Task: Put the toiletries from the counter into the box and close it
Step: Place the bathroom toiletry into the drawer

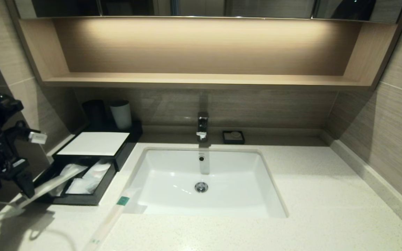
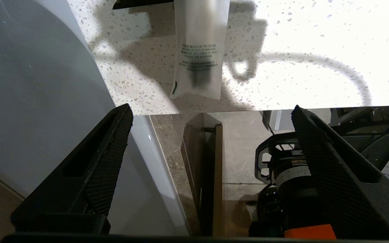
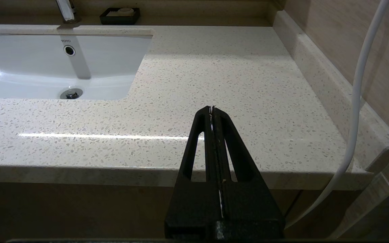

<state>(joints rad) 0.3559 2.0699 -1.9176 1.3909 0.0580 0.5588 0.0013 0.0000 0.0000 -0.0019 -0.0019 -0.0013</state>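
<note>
The black box (image 1: pixel 82 200) with a white top panel (image 1: pixel 94 143) stands at the left of the speckled counter (image 1: pixel 291 195), its drawer pulled open. One wrapped toiletry (image 1: pixel 52 183) lies slanted in the drawer and sticks out over its front left corner; its end shows in the left wrist view (image 2: pixel 198 50). More white wrappers (image 1: pixel 92 174) lie in the drawer. Another toiletry (image 1: pixel 112 218) with a green label lies on the counter by the sink's front left corner. My left gripper (image 1: pixel 24 184) (image 2: pixel 211 111) is open and empty over the counter's front left edge. My right gripper (image 3: pixel 212 108) is shut and empty before the counter's front edge.
A white sink (image 1: pixel 243 181) with a faucet (image 1: pixel 202 127) is set in the counter. A black cup (image 1: pixel 94 113) and a white cup (image 1: pixel 121 114) stand behind the box. A small black soap dish (image 1: pixel 233 137) sits by the faucet. A wooden shelf (image 1: pixel 201 79) hangs above. A white cable (image 3: pixel 356 101) hangs at the right.
</note>
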